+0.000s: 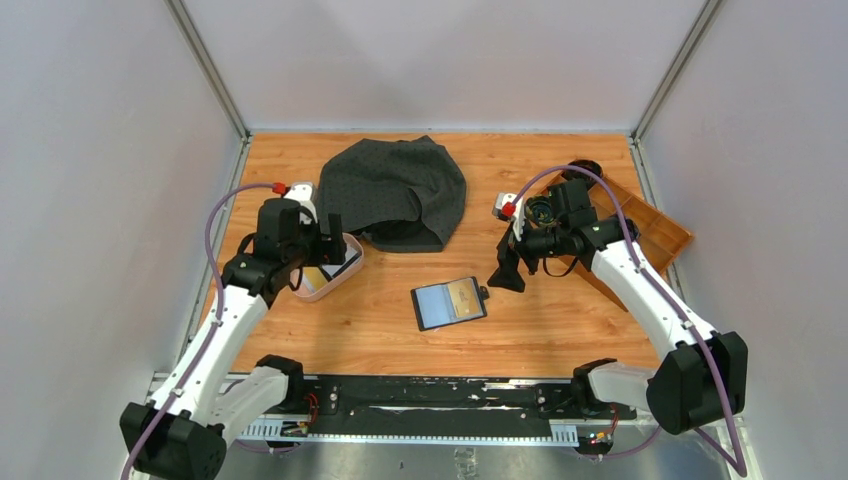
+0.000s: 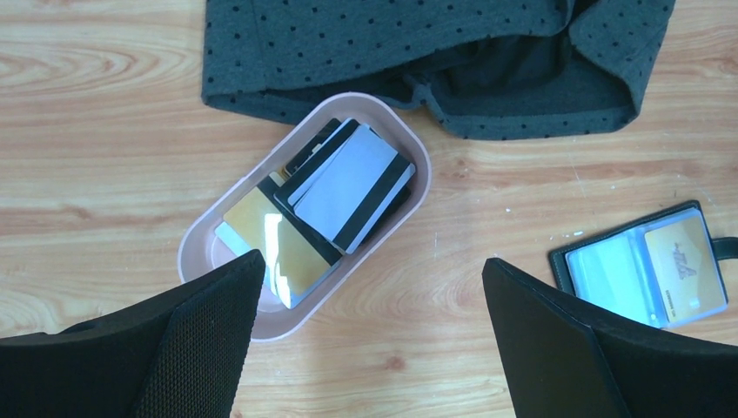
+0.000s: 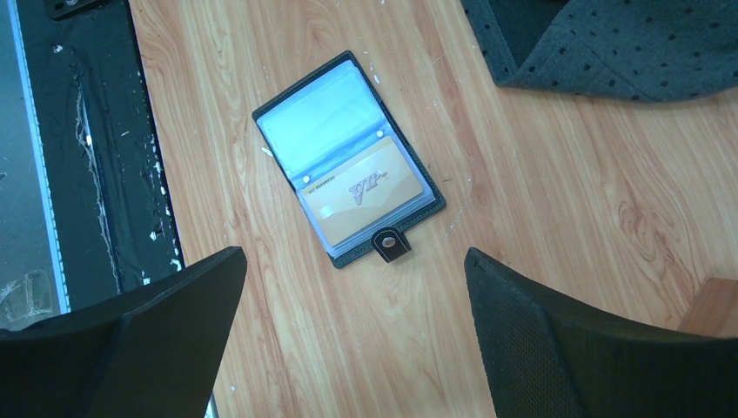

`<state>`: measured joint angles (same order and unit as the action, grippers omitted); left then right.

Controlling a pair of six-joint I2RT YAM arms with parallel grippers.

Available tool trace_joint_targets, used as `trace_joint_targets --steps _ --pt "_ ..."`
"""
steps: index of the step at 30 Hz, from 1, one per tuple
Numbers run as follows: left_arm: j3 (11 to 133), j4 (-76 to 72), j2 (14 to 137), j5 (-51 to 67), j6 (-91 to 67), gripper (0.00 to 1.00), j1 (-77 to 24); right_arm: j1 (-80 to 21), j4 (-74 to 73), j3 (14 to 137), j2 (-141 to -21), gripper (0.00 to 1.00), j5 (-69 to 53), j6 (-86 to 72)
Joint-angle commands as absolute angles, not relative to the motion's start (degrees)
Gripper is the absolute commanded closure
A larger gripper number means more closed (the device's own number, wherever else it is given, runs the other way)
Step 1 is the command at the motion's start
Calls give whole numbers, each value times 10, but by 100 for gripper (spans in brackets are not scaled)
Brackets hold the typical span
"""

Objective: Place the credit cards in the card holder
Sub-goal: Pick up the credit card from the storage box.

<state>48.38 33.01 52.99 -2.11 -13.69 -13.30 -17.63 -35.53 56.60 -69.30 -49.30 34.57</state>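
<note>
Left gripper (image 2: pixel 374 335) hangs, jaws apart, over stacked plastic credit cards (image 2: pixel 352 187); right gripper (image 3: pixel 352 335), likewise, tilts toward black bifold card holder (image 3: pixel 344 157) ("VIP" showing).

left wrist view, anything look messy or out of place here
The credit cards lie in a skewed, overlapping heap in the pink dish, and a crumpled dotted cloth sits right beside it. Nothing looks damaged or spilled.

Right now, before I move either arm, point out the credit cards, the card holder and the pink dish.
credit cards (image 2: pixel 352 183), left wrist view, top grey card's face.
card holder (image 3: pixel 344 161), right wrist view, centre fold between pockets.
pink dish (image 2: pixel 291 320), left wrist view, near wall.
</note>
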Motion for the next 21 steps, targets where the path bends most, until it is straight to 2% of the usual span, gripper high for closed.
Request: trace_joint_targets --steps 1,7,21 --pt "451 301 504 -19 -135 0 -129 -168 -353 558 -698 0 -490 356" --pt "408 277 462 -34 -132 0 -129 -168 -353 558 -702 0 -488 357" --pt "401 278 456 -27 -129 0 -129 -168 -353 558 -704 0 -483 358"
